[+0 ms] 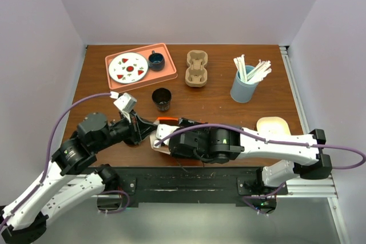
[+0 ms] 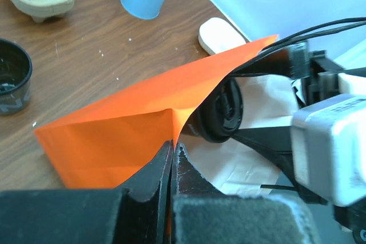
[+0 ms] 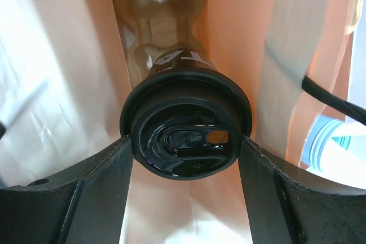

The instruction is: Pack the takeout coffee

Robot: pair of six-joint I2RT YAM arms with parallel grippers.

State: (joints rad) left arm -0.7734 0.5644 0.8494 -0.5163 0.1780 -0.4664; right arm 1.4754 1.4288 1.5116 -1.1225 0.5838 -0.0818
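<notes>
Supporting surface: brown wood-grain table [image 1: 229, 104], which carries every item below.
Container: open orange paper bag [image 2: 126, 124], standing upright near the table's front edge. Its mouth faces up so that a cup can pass in from above.
Pincer, first: left gripper [image 2: 172, 158], black and two-fingered, pressed together on the bag's upper lip. It is judged to hold that flap up like a tent so the opening stands clear.
Pincer, second: right gripper [image 3: 185, 144], black, spread wide yet bearing on both sides of the lid rim. It carries the cup tilted, lid toward the wrist and base leading, which suits an entry from above.
Task item: takeout coffee [image 3: 186, 112], a small dark brown-black paper cup with a round black plastic sip lid. It sits within the bag's mouth with orange walls on either side, and is not yet released.
Bystander: dark lidless paper cup [image 1: 162, 99], upright behind the bag and apart from it.
Step in hand: insertion, judged well along, with the release not yet done.
</notes>
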